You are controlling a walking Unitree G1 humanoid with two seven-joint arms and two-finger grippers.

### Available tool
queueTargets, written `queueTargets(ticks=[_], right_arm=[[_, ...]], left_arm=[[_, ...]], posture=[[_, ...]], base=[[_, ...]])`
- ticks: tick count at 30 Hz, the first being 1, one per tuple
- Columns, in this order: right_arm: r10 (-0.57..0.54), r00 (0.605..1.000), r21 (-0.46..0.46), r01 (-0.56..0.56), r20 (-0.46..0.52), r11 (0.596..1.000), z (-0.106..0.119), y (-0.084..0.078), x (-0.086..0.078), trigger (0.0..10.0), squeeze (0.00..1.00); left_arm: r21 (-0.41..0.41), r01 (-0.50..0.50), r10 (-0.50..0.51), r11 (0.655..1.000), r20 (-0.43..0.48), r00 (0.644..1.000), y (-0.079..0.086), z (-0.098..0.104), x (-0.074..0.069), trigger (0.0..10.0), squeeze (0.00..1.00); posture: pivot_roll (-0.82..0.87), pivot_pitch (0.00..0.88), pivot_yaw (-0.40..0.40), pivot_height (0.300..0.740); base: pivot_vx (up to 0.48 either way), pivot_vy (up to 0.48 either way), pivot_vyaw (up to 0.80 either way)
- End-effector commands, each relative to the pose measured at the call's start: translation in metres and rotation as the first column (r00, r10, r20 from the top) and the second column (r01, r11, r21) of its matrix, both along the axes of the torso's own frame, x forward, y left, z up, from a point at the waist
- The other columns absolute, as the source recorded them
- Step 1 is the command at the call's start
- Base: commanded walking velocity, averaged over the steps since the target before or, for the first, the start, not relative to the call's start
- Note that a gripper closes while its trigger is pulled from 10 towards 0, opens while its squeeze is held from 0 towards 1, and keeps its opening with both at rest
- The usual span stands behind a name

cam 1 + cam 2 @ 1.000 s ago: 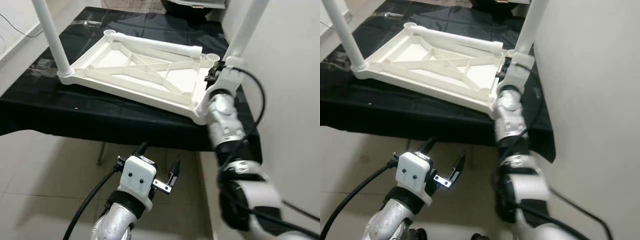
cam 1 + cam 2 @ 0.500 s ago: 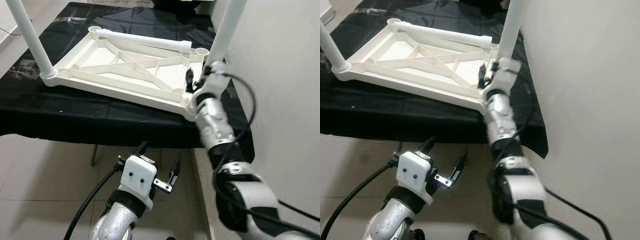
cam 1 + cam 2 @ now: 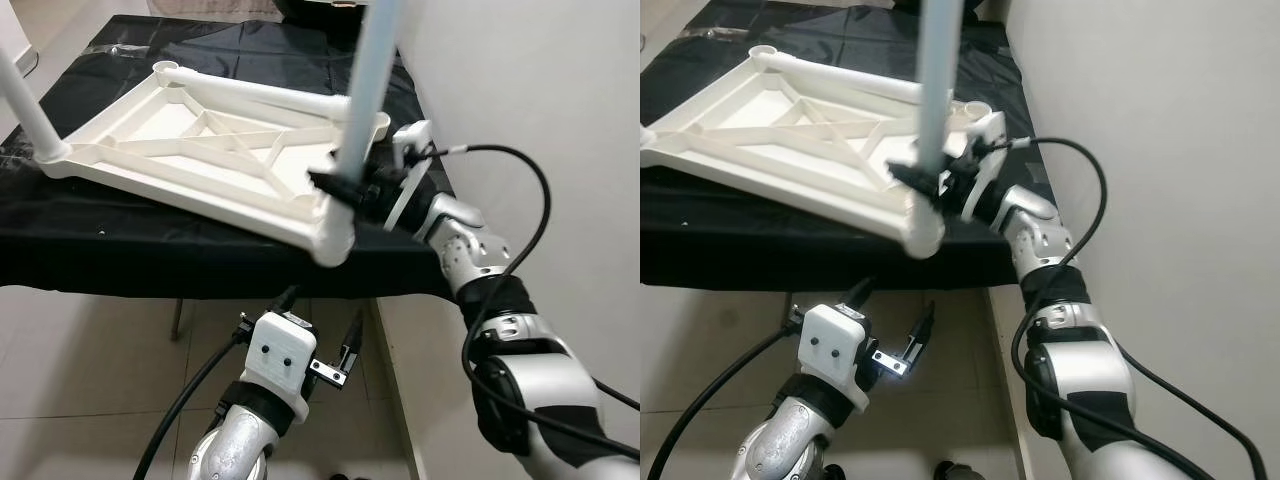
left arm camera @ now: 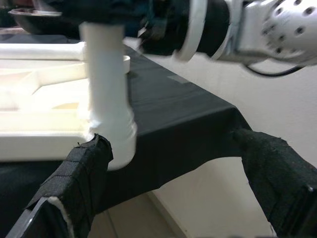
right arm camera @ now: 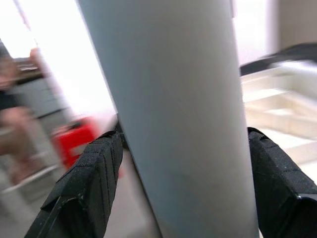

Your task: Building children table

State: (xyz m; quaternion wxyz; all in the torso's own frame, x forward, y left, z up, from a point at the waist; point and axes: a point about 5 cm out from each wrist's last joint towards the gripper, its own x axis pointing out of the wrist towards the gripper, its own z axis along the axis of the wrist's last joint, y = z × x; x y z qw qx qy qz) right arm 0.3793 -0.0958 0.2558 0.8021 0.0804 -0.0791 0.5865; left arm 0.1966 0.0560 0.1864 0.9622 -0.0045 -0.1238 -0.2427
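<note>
A white children's table top (image 3: 200, 150) lies upside down on a black-covered table (image 3: 150, 245). One white leg (image 3: 362, 90) stands upright in the socket (image 3: 333, 238) at its near right corner. My right gripper (image 3: 345, 188) is shut on this leg just above the socket; in the right wrist view the leg (image 5: 173, 124) sits between both fingers (image 5: 89, 193). Another leg (image 3: 25, 100) stands at the left corner. A loose leg (image 3: 270, 95) lies along the far side. My left gripper (image 3: 322, 308) hangs open below the table's front edge, holding nothing.
A plain wall (image 3: 520, 80) rises close on the right, beside the table. Tiled floor (image 3: 90, 360) lies in front, below the hanging black cloth. The socket (image 3: 378, 122) at the far right corner stands behind the held leg.
The camera has turned, shifting the scene left. My right gripper has swung around the leg at the near right corner. The left gripper has stayed put.
</note>
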Motion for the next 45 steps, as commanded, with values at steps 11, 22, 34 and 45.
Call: queueTargets(ticks=[11,22,34,45], right_arm=[[0.165,0.986,-0.039,-0.166,-0.022,0.985,-0.014,0.028,-0.006,0.0,0.0],[-0.482,0.874,0.005,0.483,-0.061,0.875,-0.02,-0.001,0.021,0.0,0.0],[-0.984,-0.018,-0.095,0.995,-0.176,-0.002,-0.038,-0.068,0.023,0.0,0.0],[-0.968,0.086,0.009,0.996,-0.237,0.086,-0.026,-0.01,0.019,10.0,1.0]], left_arm=[[-0.002,0.016,-0.016,1.0,-0.007,1.0,-0.003,-0.001,-0.005,10.0,0.0],[-0.002,0.016,-0.016,1.0,-0.013,1.0,-0.002,-0.002,-0.004,10.0,0.0],[0.002,0.02,-0.02,1.0,-0.011,1.0,-0.002,-0.002,-0.003,10.0,0.0],[0.006,0.02,-0.019,1.0,-0.007,1.0,-0.002,-0.002,-0.003,10.0,0.0]], posture=[[0.12,0.195,-0.099,0.74],[0.11,0.202,-0.086,0.74],[0.11,0.201,-0.083,0.74],[0.11,0.205,-0.083,0.74]], base=[[0.0,0.0,0.0],[0.0,0.0,0.0],[0.0,0.0,0.0],[0.0,0.0,0.0]])
